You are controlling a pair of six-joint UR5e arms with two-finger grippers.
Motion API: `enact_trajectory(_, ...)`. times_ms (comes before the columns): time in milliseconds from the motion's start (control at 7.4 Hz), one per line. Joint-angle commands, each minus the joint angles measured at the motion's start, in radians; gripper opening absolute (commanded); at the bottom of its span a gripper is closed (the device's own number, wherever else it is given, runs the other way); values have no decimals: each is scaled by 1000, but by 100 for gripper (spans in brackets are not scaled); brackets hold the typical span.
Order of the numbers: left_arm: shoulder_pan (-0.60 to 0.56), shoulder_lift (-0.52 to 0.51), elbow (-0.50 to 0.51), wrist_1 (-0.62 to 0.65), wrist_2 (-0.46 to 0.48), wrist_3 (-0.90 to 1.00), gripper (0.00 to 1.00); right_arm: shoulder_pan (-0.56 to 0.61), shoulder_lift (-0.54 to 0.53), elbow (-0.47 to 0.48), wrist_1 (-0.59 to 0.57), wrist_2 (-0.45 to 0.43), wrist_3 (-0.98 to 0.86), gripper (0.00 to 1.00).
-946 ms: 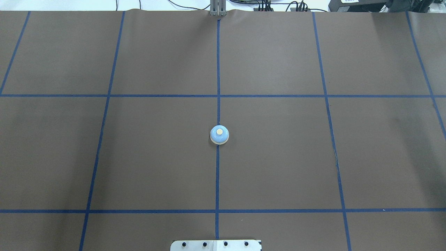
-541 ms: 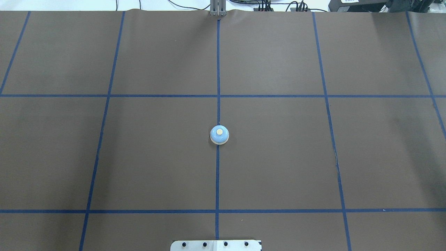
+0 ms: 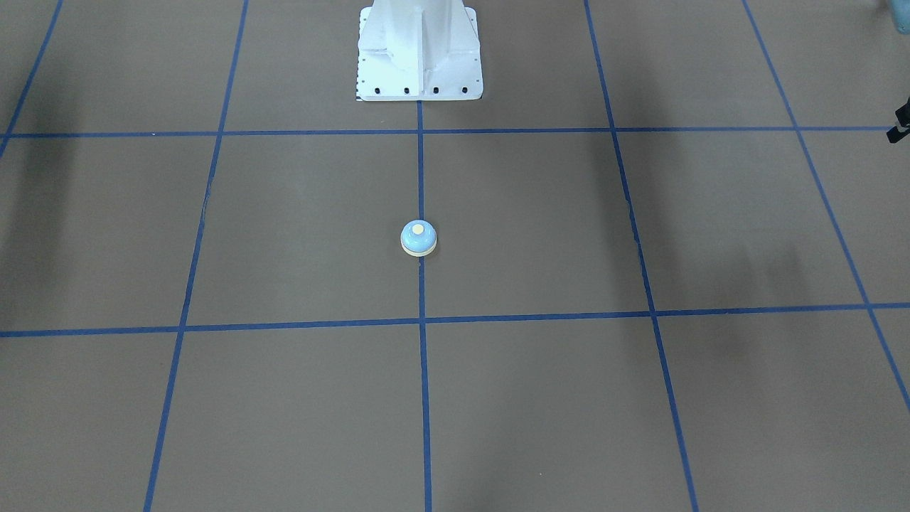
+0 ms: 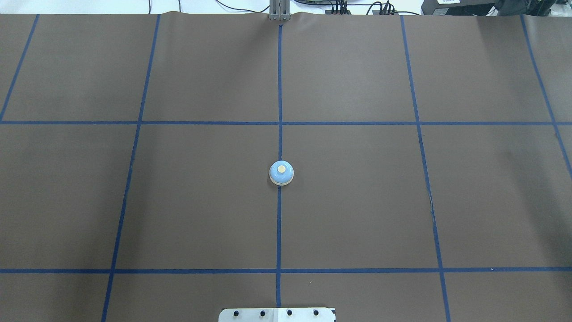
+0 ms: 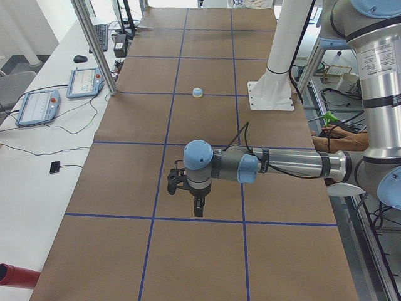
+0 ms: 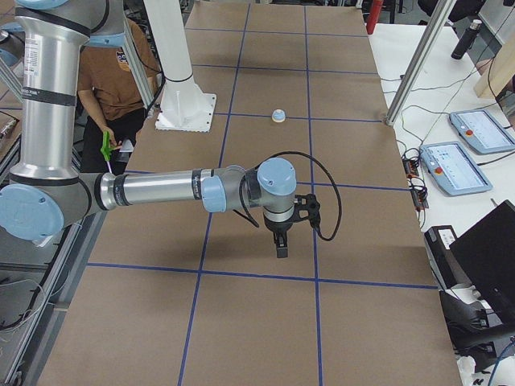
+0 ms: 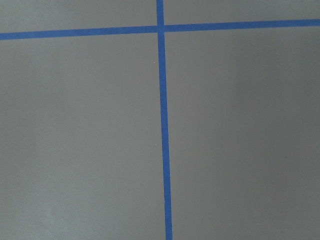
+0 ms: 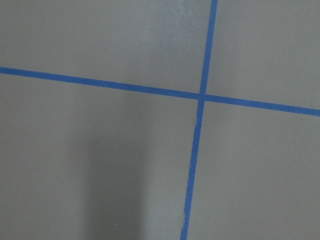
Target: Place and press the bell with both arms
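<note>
The light-blue bell (image 4: 281,173) with its cream button stands upright on the centre tape line in the middle of the brown table; it also shows in the front view (image 3: 419,238) and the side views (image 5: 198,92) (image 6: 278,116). My left gripper (image 5: 197,210) hangs fingers down over the table's left end, far from the bell. My right gripper (image 6: 280,248) hangs the same way over the right end. Both show only in the side views, and both are open. The wrist views show only table and tape.
The white bolted pedestal (image 3: 419,53) stands at the robot's edge in front of the bell. Blue tape lines (image 4: 279,89) grid the table. A metal post (image 4: 279,11) stands at the far edge. A person (image 6: 113,80) sits beside the robot's base.
</note>
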Motion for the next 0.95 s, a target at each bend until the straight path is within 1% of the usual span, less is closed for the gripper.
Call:
enact_trajectory(0, -16, 10, -27, -1, 0, 1, 99, 1, 3, 2, -2, 12, 1, 100)
enact_trajectory(270, -14, 1, -24, -4, -2, 4, 99, -10, 13, 2, -5, 12, 2, 100)
enact_trajectory(405, -14, -2, -23, -5, -2, 6, 99, -14, 79, 2, -100, 11, 2, 100)
enact_trajectory(541, -14, -2, -32, -5, -2, 4, 99, -13, 114, 1, -170, 0, 0, 100)
enact_trajectory(811, -13, 1, -44, -7, -3, 4, 99, -8, 112, 4, -171, -3, -17, 100)
